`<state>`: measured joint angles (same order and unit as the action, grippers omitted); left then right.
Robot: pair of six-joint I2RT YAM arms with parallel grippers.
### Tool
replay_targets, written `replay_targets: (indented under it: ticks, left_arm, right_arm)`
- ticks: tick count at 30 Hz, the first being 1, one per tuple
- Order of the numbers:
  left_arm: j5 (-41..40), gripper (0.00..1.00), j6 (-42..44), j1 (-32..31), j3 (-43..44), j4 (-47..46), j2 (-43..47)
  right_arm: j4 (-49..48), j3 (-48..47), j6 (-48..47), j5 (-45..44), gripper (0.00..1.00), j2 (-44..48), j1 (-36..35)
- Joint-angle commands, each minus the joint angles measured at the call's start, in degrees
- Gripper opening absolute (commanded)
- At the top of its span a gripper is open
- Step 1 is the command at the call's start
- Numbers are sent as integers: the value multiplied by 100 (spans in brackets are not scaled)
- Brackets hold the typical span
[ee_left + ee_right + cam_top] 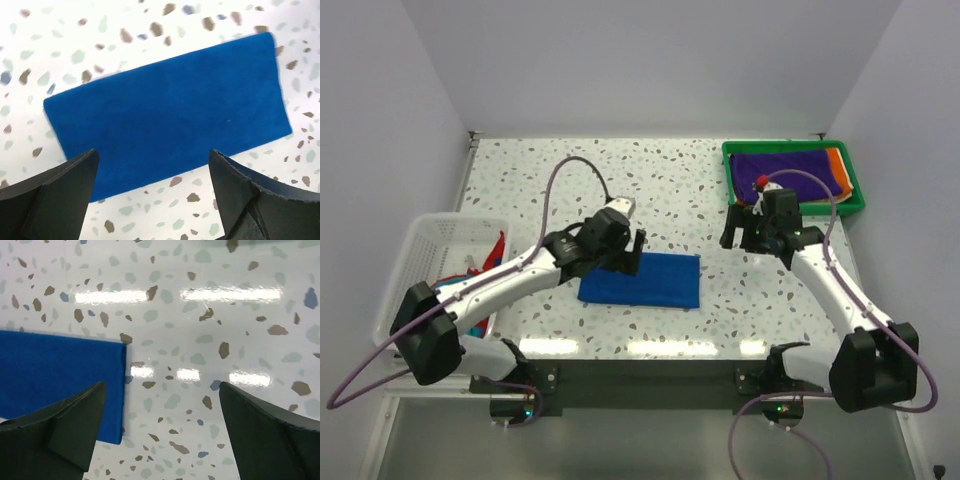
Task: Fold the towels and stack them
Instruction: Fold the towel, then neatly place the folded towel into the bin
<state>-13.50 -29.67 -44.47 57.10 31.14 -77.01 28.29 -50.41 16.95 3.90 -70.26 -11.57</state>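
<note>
blue towel [165,115]: soft matt cloth, fine nap
table [200,340]: smooth, glossy, speckled stone look
tray [790,146]: shiny green plastic
basket [415,255]: white plastic mesh

One bright blue folded cloth towel [642,281], one dark purple towel [790,160], one orange towel [837,165], one green plastic tray [856,190], one white mesh basket [420,250] holding red and teal cloth [492,252], count unclear, two white robot arms [510,275].

Overhead; wrist close-ups; towel [642,281] shared
</note>
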Motion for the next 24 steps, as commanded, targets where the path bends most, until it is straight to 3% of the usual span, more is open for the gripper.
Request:
replay_targets:
  ticks: [1, 7, 10, 18, 24]
  left_arm:
    - [-460, 97, 321, -753, 503, -414, -470]
    - [-830, 97, 629, -1783, 1539, -706, -1719]
    - [-1067, 89, 761, -2310, 2269, -442, -2501]
    - [-901, 68, 805, -2690, 3140, -318, -3627]
    - [-927, 67, 770, -2708, 3202, -240, -4014]
  right_arm:
    - [379, 223, 273, -380, 99, 389, 252]
    - [273, 673, 766, -926, 99, 672, 524]
    - [203, 813, 792, -751, 99, 654, 612]
    - [-69, 1183, 854, -557, 99, 794, 621]
    - [-149, 1280, 863, -470, 99, 777, 621]
